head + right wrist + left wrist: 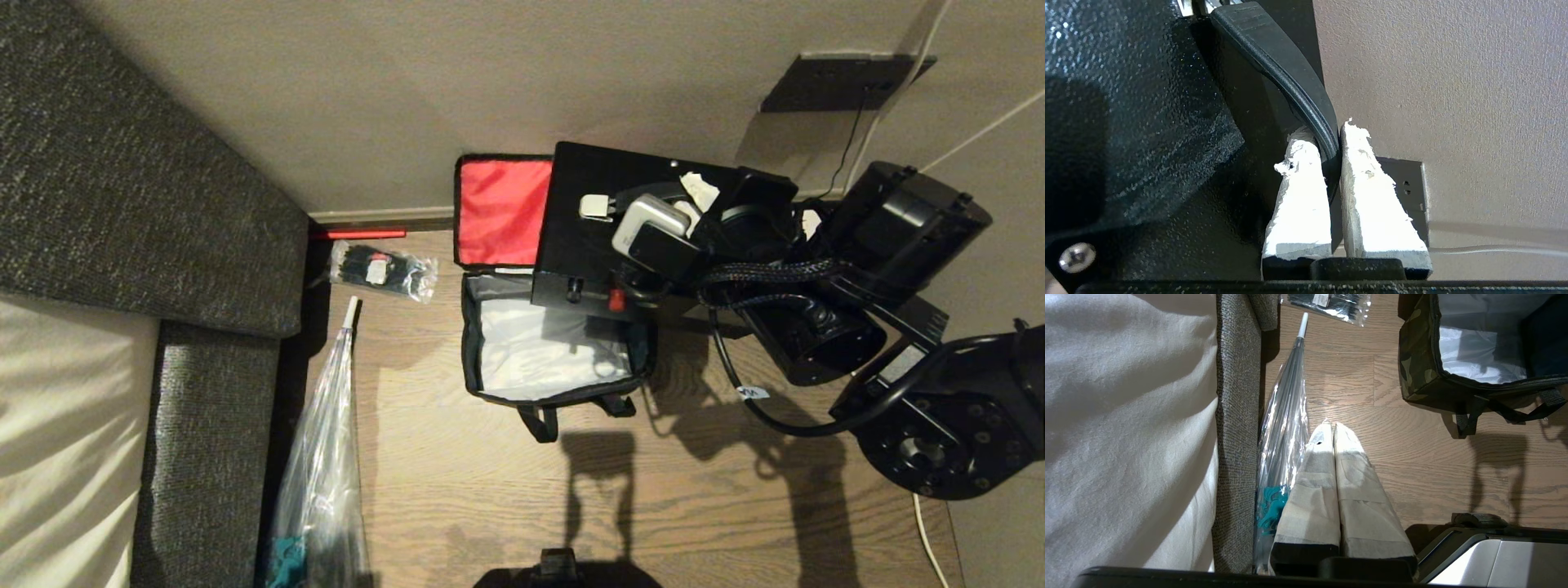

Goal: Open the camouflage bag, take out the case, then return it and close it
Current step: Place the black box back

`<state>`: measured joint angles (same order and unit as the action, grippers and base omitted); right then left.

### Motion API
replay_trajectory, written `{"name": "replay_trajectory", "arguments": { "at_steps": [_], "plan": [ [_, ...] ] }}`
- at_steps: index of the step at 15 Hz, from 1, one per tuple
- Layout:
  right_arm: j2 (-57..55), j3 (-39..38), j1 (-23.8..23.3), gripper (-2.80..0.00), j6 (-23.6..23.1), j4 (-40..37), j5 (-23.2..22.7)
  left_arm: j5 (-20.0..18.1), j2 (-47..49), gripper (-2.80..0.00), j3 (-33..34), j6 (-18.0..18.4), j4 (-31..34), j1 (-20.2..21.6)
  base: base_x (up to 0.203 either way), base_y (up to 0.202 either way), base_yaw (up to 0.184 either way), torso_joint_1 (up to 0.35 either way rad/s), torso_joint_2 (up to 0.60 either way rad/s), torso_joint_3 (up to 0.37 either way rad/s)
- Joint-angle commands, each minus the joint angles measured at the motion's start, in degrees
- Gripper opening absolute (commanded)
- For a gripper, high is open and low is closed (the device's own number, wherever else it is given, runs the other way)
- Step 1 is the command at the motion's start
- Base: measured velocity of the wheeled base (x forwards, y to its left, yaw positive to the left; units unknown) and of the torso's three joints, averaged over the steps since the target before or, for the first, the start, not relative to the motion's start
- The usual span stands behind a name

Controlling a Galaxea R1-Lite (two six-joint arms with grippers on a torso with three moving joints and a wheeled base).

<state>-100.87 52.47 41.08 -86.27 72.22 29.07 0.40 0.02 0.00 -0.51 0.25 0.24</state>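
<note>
The camouflage bag [469,343] stands open on the wood floor, its red-lined lid [502,208] leaning back against the wall and its grey inside bare. The black speckled case [571,237] hangs tilted over the bag's far right corner, red latch [616,300] toward me. My right gripper [1327,134] is shut on the case's black handle [1290,77], beside the case's sparkly face [1147,122]. My left gripper [1329,426] is shut on nothing, high over the floor near the bag's camouflage side [1417,363].
A grey sofa [122,204] with a pale cushion fills the left. A clear folded umbrella [322,457] and a clear plastic bag of black items [384,269] lie beside it. A dark wall plate [841,82] with cables sits behind my right arm.
</note>
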Motion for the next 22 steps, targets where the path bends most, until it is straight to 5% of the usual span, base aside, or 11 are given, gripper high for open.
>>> {"name": "replay_trajectory", "arguments": {
  "at_steps": [1,13,22],
  "plan": [
    [-0.89,0.69,2.29,-2.80,-0.37,0.10,1.09,0.04,-0.02,-2.80,0.18,-0.02,0.01,0.02,0.000,0.000,0.000,0.000,0.00,0.000],
    [-6.02,2.75,8.03,-2.80,0.15,0.22,2.27,0.04,-0.02,-2.80,0.18,-0.02,0.01,0.02,0.000,0.000,0.000,0.000,0.00,0.000],
    [-15.12,11.28,9.28,-2.80,0.42,0.17,2.40,0.04,-0.02,-2.80,0.18,-0.02,0.01,0.02,0.000,0.000,0.000,0.000,0.00,0.000]
  ]
}}
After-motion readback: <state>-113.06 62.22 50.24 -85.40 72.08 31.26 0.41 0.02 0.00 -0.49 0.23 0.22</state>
